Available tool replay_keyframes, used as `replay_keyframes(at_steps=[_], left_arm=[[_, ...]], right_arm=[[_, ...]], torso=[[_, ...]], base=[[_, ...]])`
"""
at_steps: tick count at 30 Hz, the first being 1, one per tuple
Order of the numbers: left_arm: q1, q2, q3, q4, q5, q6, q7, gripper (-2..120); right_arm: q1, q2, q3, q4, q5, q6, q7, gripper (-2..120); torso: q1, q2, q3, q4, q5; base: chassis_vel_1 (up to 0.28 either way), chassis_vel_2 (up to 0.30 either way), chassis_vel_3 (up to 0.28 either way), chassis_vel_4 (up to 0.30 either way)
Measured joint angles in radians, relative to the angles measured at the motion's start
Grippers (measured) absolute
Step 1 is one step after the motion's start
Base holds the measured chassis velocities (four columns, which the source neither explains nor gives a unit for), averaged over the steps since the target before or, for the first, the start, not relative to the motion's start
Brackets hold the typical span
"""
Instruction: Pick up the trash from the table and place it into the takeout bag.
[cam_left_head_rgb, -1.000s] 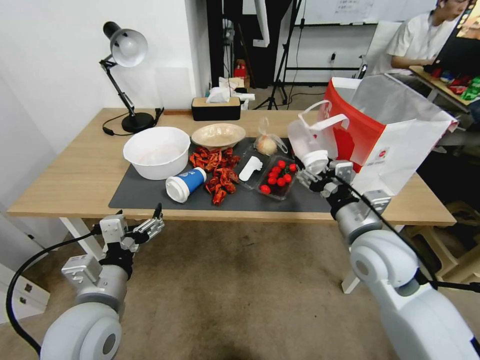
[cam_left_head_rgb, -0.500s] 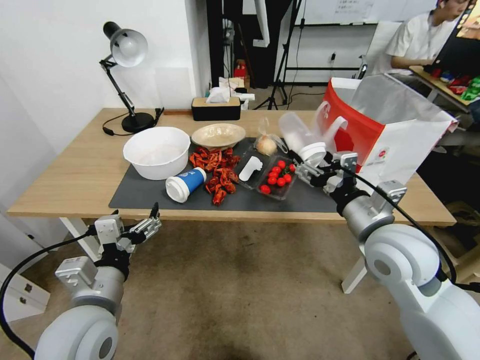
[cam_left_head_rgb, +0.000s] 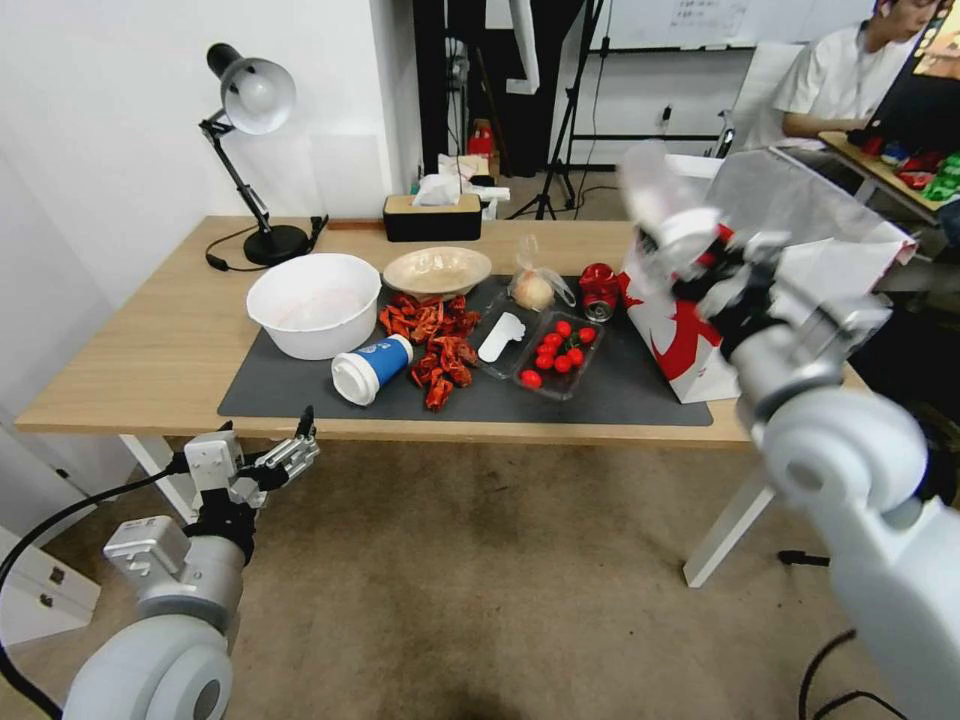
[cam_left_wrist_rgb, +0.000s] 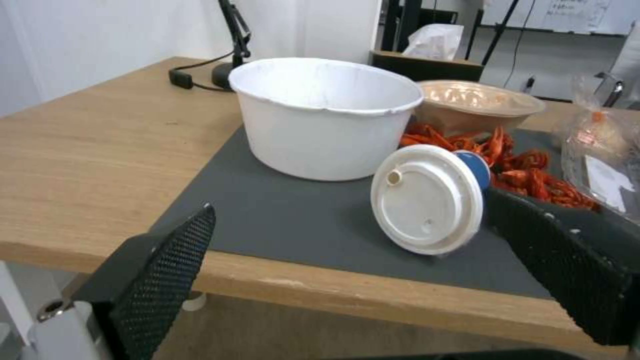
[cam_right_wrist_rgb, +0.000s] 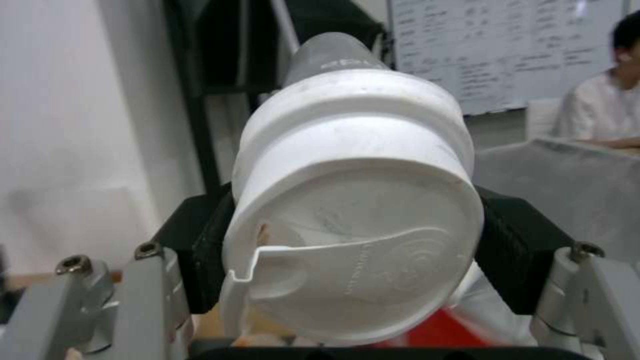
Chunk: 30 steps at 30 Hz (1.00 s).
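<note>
the left claw (cam_left_head_rgb: 290, 455) hangs in front of the near edge of the surface (cam_left_head_rgb: 150, 340), a little higher than it, off the mat's left corner, its fingers (cam_left_wrist_rgb: 163, 260) spread wide and holding nothing.

taking the grey mat (cam_left_head_rgb: 300, 385) as the landmark: a desk lamp (cam_left_head_rgb: 250, 150) stands well behind its left end, on bare wood. a big white bowl (cam_left_head_rgb: 313, 303) sits on the mat's left part. just in front of that bowl, toward the mat's near edge, a blue and white paper cup (cam_left_head_rgb: 370, 368) lies on its side, its white lid (cam_left_wrist_rgb: 427, 199) facing the left claw. behind the mat's middle sits a shallow beige bowl (cam_left_head_rgb: 436, 270), and further back a tissue box (cam_left_head_rgb: 432, 212). red food scraps (cam_left_head_rgb: 435, 340) are heaped on the mat's middle, touching the paper cup. right of the scraps lies a clear tray with a white spoon (cam_left_head_rgb: 501, 336), then a clear tray of cherry tomatoes (cam_left_head_rgb: 558, 352). at the mat's back edge, behind those trays, rests a clear bag with a pale lump (cam_left_head_rgb: 535, 285), and just right of it a crushed red can (cam_left_head_rgb: 600, 290).

the takeout bag (cam_left_head_rgb: 690, 340) stands on the mat's right end, mouth open, silvery lining showing. the right claw (cam_left_head_rgb: 700, 255) is up over the bag's near rim, clamped on a white cup (cam_right_wrist_rgb: 353, 200) by its lidded end; the cup is tilted, its body pointing up and away over the bag's opening.
</note>
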Motion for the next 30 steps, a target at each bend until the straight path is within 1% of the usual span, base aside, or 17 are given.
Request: replay_keyframes(at_steps=[1,3,4,7,12,14,15,16,17,18,20,30], left_arm=[[0.000,0.000,0.000,0.000,0.000,0.000,0.000,100],[-0.004,0.002,0.000,0.001,-0.002,0.001,0.001,100],[-0.004,0.002,0.000,0.001,-0.002,0.001,0.001,100],[-0.009,0.003,0.001,0.008,-0.004,0.001,0.002,100],[-0.009,0.003,0.003,0.013,-0.004,0.002,0.000,100],[-0.009,0.003,0.001,0.015,-0.004,0.003,-0.001,100],[-0.009,0.003,0.001,0.015,-0.004,0.003,-0.001,100],[-0.010,0.003,0.001,0.017,-0.004,0.004,-0.001,100],[-0.010,0.003,0.001,0.017,-0.004,0.004,-0.001,100],[-0.011,0.005,0.000,0.019,-0.004,0.004,-0.001,100],[-0.013,0.008,-0.001,0.021,-0.004,0.005,-0.001,100],[-0.019,0.017,-0.011,0.020,-0.014,0.008,-0.001,100]], right_arm=[[0.000,0.000,0.000,0.000,0.000,0.000,0.000,71],[0.045,-0.028,0.001,-0.056,0.028,0.000,0.029,71],[0.045,-0.028,0.001,-0.056,0.028,0.000,0.029,71],[0.094,-0.046,-0.002,-0.137,0.062,-0.003,0.053,71],[0.104,-0.046,-0.012,-0.163,0.042,-0.017,0.072,71],[0.103,-0.043,-0.016,-0.170,0.019,-0.027,0.072,81],[0.103,-0.043,-0.016,-0.170,0.019,-0.027,0.072,81],[0.102,-0.041,-0.017,-0.172,0.013,-0.028,0.070,86],[0.102,-0.041,-0.017,-0.172,0.013,-0.028,0.070,86],[0.102,-0.037,-0.019,-0.174,0.008,-0.031,0.067,92],[0.102,-0.034,-0.020,-0.175,0.004,-0.031,0.062,99],[0.085,-0.030,-0.021,-0.151,0.000,-0.031,0.040,100]], torso=[[0.000,0.000,0.000,0.0000,0.0000],[0.000,0.000,0.000,0.0000,-0.0001],[0.000,0.000,0.000,0.0000,-0.0001],[0.000,0.000,0.000,0.0001,-0.0001],[0.000,0.000,0.000,0.0001,-0.0002],[0.000,0.000,0.000,0.0000,-0.0001],[0.000,0.000,0.000,0.0000,-0.0001],[0.000,0.000,0.000,0.0000,-0.0002],[0.000,0.000,0.000,0.0000,-0.0002],[0.000,0.000,0.000,0.0000,-0.0002],[0.000,0.000,0.000,0.0001,-0.0003],[0.000,0.000,0.000,0.0000,-0.0002]], base=[[0.000,0.000,0.000,0.000],[0.000,0.000,0.000,0.000],[0.000,0.000,0.000,0.000],[0.000,0.000,0.000,0.000],[0.000,0.000,0.000,0.000],[0.000,0.000,0.000,0.000],[0.000,0.000,0.000,0.000],[0.000,0.000,0.000,0.000],[0.000,0.000,0.000,0.000],[0.000,0.000,0.000,0.000],[0.000,0.000,0.000,0.000],[0.000,0.000,0.000,0.000]])
